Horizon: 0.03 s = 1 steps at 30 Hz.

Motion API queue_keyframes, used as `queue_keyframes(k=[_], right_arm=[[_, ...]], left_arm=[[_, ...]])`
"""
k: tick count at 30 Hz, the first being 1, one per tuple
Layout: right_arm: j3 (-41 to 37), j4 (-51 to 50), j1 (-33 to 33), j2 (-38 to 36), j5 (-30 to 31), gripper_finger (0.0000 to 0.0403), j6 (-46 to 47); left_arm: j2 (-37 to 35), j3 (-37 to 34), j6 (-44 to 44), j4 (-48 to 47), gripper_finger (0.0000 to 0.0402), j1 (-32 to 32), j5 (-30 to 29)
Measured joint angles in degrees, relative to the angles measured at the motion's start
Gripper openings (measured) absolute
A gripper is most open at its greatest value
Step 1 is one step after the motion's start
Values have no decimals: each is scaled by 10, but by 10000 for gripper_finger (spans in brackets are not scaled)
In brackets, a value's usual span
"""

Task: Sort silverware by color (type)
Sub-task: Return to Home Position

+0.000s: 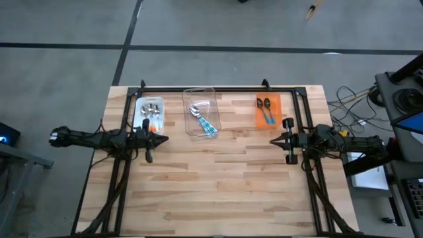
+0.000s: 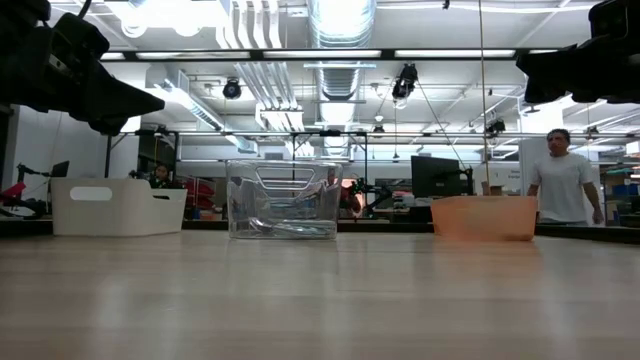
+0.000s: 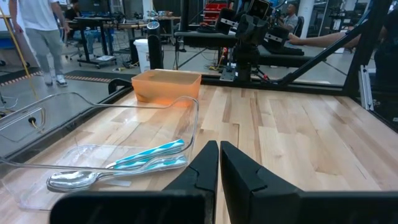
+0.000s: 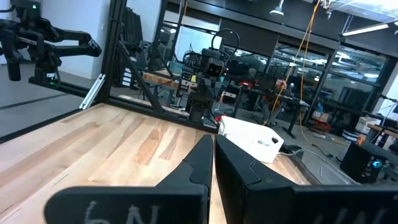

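Three bins stand along the table's far edge. The white bin (image 1: 149,114) at the left holds spoons (image 1: 151,109) with orange handles. In the clear bin (image 1: 201,112) in the middle lie spoons (image 3: 118,169) with teal handles. The orange bin (image 1: 268,110) at the right holds spoons (image 1: 266,109) with light blue handles. My left gripper (image 1: 165,139) is shut and hangs level above the table's left side, just on the near side of the white bin. My right gripper (image 1: 272,141) is shut too, level above the right side, on the near side of the orange bin. Both hold nothing.
A black frame (image 1: 218,89) runs along the table's far edge and down both sides. The wide wooden middle and near part of the table (image 1: 218,185) lies between the arms. A person (image 2: 562,175) stands in the room beyond the table.
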Motion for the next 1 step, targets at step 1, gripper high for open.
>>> queue_keyframes(k=[1], right_arm=[[0, 0, 0, 0, 0, 9, 0]], left_arm=[[0, 0, 0, 0, 0, 0, 0]])
